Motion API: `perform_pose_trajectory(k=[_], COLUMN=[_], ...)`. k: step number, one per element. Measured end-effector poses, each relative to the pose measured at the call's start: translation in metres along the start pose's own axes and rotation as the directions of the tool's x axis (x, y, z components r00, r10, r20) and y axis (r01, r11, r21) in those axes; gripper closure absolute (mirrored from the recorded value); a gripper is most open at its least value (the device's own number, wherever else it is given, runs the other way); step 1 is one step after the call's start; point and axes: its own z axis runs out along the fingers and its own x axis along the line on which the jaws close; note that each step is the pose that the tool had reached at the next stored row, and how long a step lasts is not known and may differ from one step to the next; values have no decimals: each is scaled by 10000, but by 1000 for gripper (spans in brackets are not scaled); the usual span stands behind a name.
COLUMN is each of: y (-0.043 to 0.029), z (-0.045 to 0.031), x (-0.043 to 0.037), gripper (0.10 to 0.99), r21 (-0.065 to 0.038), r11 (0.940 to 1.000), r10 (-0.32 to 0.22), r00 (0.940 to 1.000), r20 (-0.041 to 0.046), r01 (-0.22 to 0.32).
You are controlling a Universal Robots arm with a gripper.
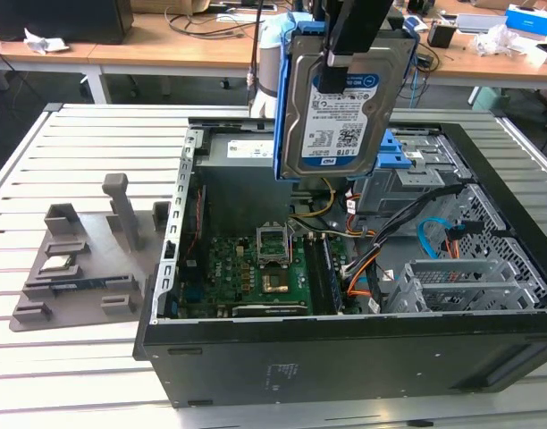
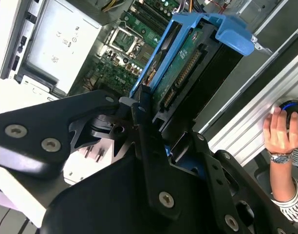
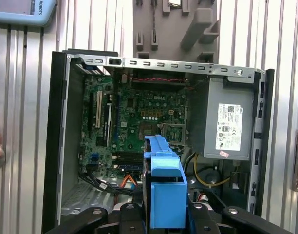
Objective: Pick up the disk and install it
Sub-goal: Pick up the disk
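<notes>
Blue plastic bracket and silver metal: the disk (image 1: 343, 103) hangs upright, label toward the exterior camera, above the open computer case (image 1: 345, 350) and clear of everything inside it. The gripper (image 1: 338, 61) pinches the disk at its upper edge, one black finger lying over the label face.

Step in hand, in my judgement: carriage. The pick-up is complete and the installation is not yet done. The disk is poised over the region between the motherboard (image 1: 260, 268) and the blue-latched drive cage (image 1: 418, 159), touching neither. Seating it would call for the bracket to be squared to the cage opening and kept off the loose cables (image 1: 367, 268).

Limits of observation: the disk itself masks part of the cage mouth in the exterior view, and the far finger sits behind the drive. In the first wrist view the black linkages cover the grip contact. A person's hand (image 2: 280, 131) rests beside the table.
</notes>
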Motion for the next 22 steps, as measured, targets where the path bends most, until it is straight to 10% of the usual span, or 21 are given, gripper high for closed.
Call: perform_pose_trajectory(k=[22], y=[31], z=[51], x=[552], gripper=[722], r21=[0], r11=[10000], r10=[0], r00=[10000], r20=[0], r01=[0])
